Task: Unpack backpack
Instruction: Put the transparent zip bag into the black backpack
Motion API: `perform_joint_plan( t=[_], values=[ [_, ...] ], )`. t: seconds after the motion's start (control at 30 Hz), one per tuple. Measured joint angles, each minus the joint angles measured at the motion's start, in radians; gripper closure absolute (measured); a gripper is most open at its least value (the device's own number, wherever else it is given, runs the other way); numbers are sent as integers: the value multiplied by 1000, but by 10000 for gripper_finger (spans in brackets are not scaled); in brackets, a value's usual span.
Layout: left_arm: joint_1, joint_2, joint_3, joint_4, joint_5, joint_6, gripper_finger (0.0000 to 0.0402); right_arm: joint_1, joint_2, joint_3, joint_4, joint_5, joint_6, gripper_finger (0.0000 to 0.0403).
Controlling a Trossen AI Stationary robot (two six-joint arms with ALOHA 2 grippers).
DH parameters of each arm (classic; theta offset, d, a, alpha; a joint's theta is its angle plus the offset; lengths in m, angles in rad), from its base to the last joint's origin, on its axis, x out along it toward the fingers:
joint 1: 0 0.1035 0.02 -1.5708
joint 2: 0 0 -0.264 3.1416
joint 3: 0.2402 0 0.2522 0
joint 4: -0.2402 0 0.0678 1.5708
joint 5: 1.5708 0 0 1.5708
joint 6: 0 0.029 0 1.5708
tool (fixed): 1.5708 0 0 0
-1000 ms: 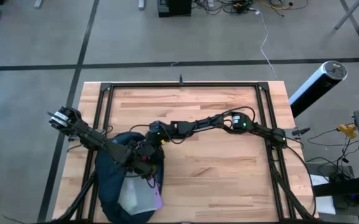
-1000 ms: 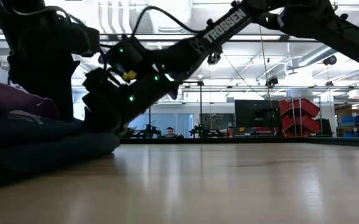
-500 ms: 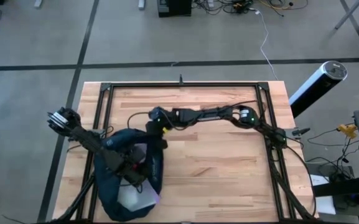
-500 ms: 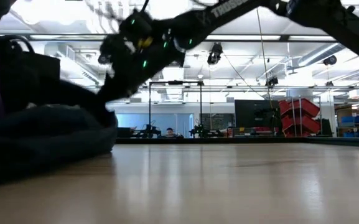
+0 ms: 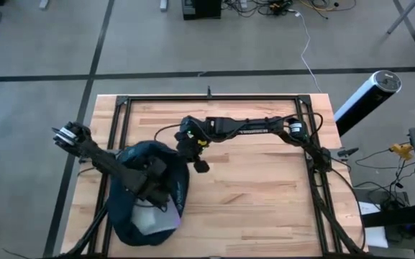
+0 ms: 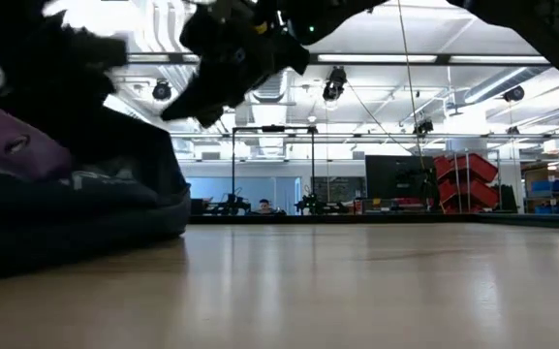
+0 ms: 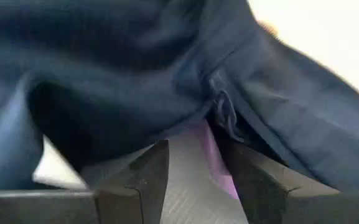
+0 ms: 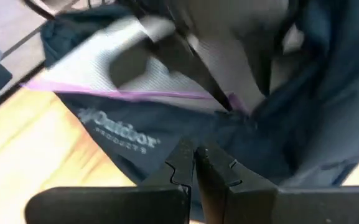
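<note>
navy fabric fills the near left part of the table [image 5: 265, 194]: the backpack [image 5: 131, 162] lies slumped there with its mouth gaping toward the near edge, and a clear pouch [image 5: 149, 216] with a purple edge shows inside the opening. the left gripper [image 7: 195, 180] is down at that mouth, its fingers [image 7: 145, 177] apart on either side of the pale pouch, with the zip pull hanging just beyond them; whether they already bear on the pouch i cannot tell. to do this step well, that gripper probably needs to close on the pouch alone, not on the lip of the bag, and draw it out toward the near edge along the line of the opening, so the soft cloth does not drag with it.

further right, the right gripper [image 5: 193, 155] hangs above the bag's right rim, fingers pressed together and holding nothing, just clear of the cloth in the right wrist view [image 8: 195, 162]. it would help most by pinning or lifting that rim so the mouth stays wide. the main risk looks like the whole bag sliding.
</note>
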Motion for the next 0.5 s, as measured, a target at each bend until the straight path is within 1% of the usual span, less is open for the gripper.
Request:
perform_joint_plan(
  t=[0.1,0.3,0.4,0.43,0.5],
  values=[
    [2,-15,97,-61,-7,54,245,-11,-9,-3,-21,13,-11,403],
    [-7,-16,285,-318,19,40,245,28,-14,-9,32,24,-21,403],
    [-9,-19,335,-371,65,37,245,61,-14,-22,74,78,-14,403],
    [-9,-20,339,-378,92,37,245,75,-14,-24,93,109,-2,403],
    [-10,-20,340,-379,157,44,245,104,-14,-35,144,203,26,403]
  ],
)
